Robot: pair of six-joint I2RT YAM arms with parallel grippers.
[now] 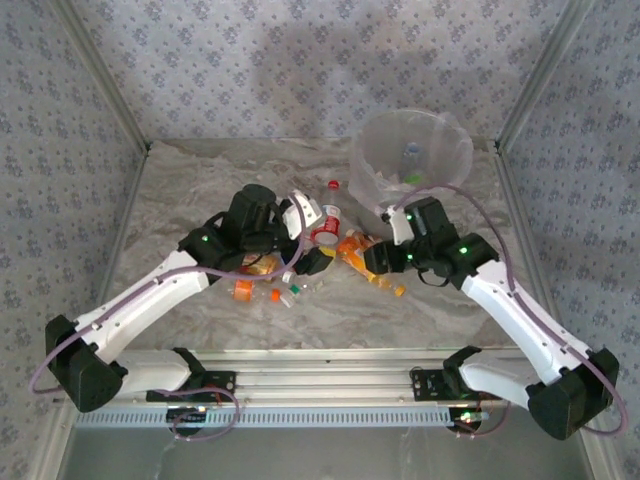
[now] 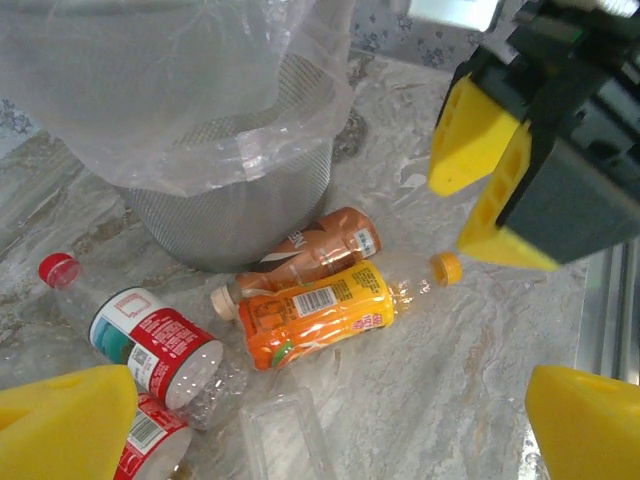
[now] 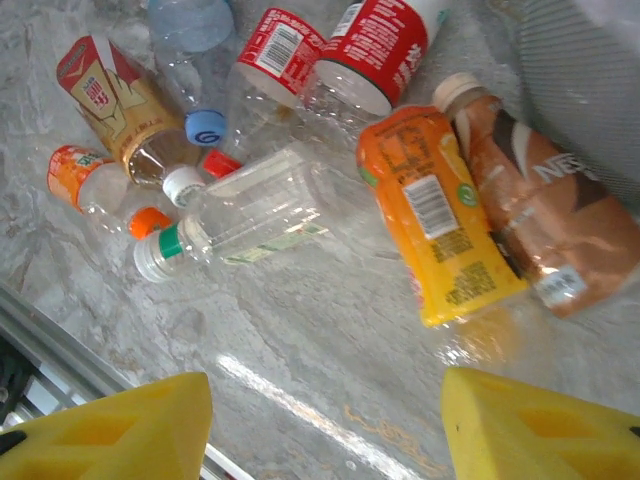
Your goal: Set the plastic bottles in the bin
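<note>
The bin (image 1: 372,170) stands upright at the far right of the table (image 1: 190,180), with its bag liner draped over the rim. The bottles (image 1: 330,240) lie in a loose heap on the table just in front and to the left of it, between the two arms. None of them is held.

The left gripper (image 2: 330,400) hangs over the heap with its fingers spread wide and nothing gripped. A clear bottle (image 2: 282,430) lies flat on the table below the gap. Two red-label bottles (image 2: 152,345) lie beside it, touching each other, and one has a red cap.

An orange bottle (image 2: 320,315) lies on its side near the foot of the bin. A brown bottle (image 2: 318,250) lies alongside and touching it, between it and the bin.

The right gripper (image 3: 325,385) hovers over bare table just beside the orange bottle, its fingers apart and pinching nothing. In the left wrist view one finger (image 2: 500,215) is close to that bottle's orange cap; whether they touch cannot be told.

Past the clear bottle's green cap (image 3: 170,245) lie a small orange-label bottle (image 3: 80,175), a bottle with a yellow and red label (image 3: 115,95) and a blue-capped one (image 3: 195,60).
</note>
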